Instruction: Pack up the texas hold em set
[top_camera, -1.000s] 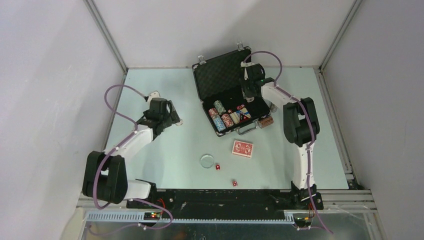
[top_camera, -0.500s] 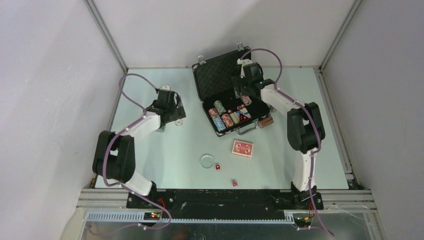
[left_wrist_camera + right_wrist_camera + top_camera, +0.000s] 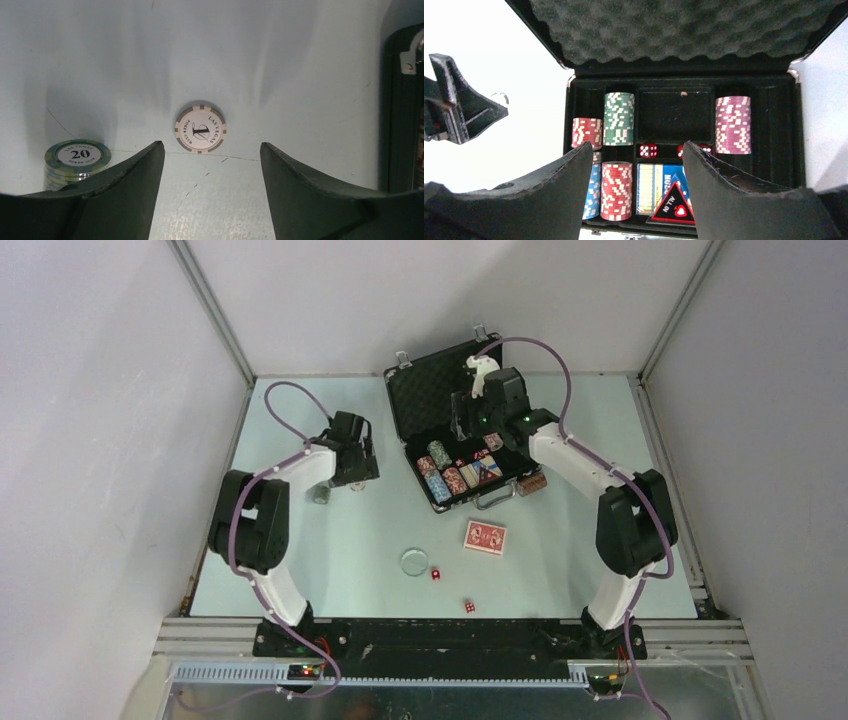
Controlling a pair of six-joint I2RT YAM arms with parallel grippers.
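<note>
The black briefcase (image 3: 432, 390) lies open at the table's far middle, its foam lid up. Its tray (image 3: 784, 125) holds green (image 3: 619, 118), red (image 3: 617, 190), blue and purple (image 3: 733, 124) chip stacks, red dice (image 3: 647, 150), a blue card box and an "ALL IN" triangle (image 3: 670, 205). My right gripper (image 3: 466, 426) hovers open and empty over the tray (image 3: 636, 145). My left gripper (image 3: 350, 474) is open and empty just above the table left of the case (image 3: 211, 146). A single white chip (image 3: 200, 129) lies just beyond its fingertips. A stack of "20" chips (image 3: 77, 156) stands to its left.
Red-backed cards (image 3: 485, 536), a clear round disc (image 3: 414, 561) and two red dice (image 3: 436, 574) (image 3: 468, 607) lie on the near table. A small chip stack (image 3: 533, 483) sits just right of the case's front. Walls close in on the left, right and back.
My left arm has moved slightly right and down, toward the case, ending near the loose white chip. My right gripper has shifted left over the open case.
</note>
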